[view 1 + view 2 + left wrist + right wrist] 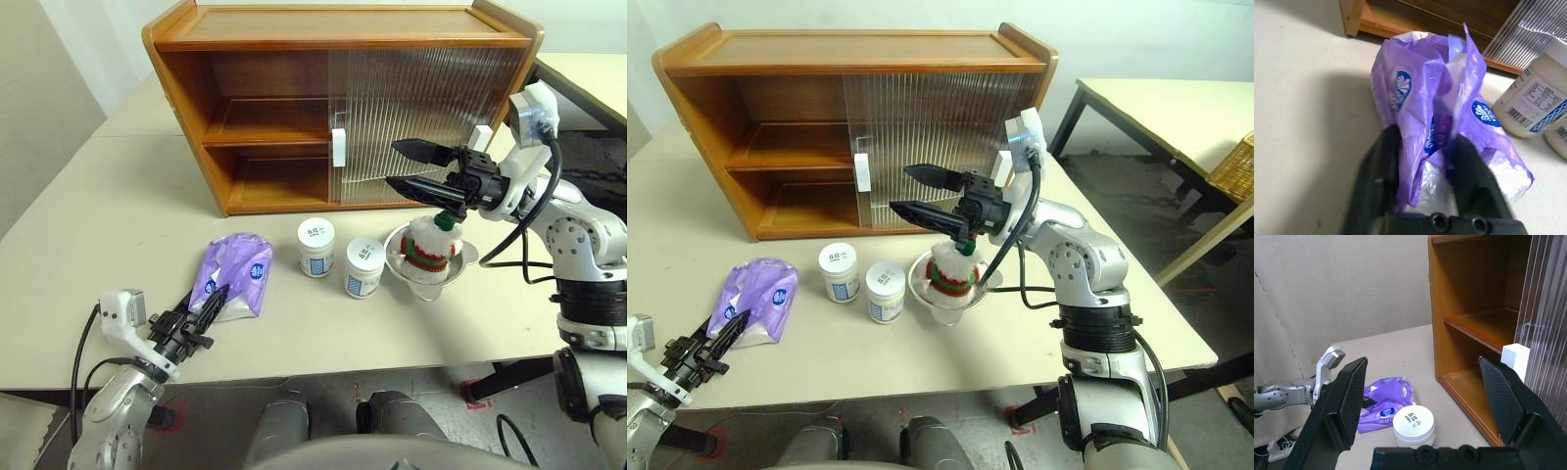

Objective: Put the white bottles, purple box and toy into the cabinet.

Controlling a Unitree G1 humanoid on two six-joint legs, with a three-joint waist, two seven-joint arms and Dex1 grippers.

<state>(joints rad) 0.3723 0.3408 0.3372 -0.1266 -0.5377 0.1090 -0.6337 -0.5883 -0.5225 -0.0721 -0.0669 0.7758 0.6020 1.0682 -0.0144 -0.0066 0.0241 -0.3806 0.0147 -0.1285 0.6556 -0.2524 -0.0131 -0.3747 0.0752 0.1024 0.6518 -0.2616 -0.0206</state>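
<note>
Cabinet shelves look bare, so nothing's in: bottles, toy wait on the surface, left gripper pinching the purple box, right gripper gaping, empty.

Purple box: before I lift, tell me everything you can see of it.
The purple box is really a soft, crinkled lilac plastic tissue pack with round blue logos, the wrapper shiny silvery-white at its near end. It lies flat on the table, in front of the cabinet's open left side and left of the two white bottles. The left hand has its two black fingers on either side of a fold of the wrapper.
</note>
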